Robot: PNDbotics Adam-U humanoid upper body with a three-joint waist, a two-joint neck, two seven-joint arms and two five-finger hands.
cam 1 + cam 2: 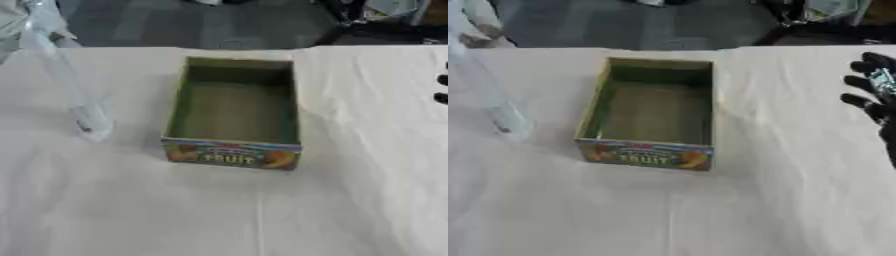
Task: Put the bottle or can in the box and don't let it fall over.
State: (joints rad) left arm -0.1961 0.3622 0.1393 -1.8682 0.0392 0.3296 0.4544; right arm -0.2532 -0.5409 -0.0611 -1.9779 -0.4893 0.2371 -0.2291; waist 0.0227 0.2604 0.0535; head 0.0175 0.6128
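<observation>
White-clothed table: clear bottle tilted, left of box.

The box front panel reads "FRUIT".

A robot test space, most likely a lab or workshop rather than a home. A table draped in a creased off-white cloth fills most of the view as a plain staging surface. At its centre sits a single open cardboard box with a bright fruit print on its front. Beyond the table's far edge, from 11 to 1 o'clock, lies a bare dark grey floor. At 1 o'clock, dark equipment stands on that floor, too blurred to identify.
</observation>
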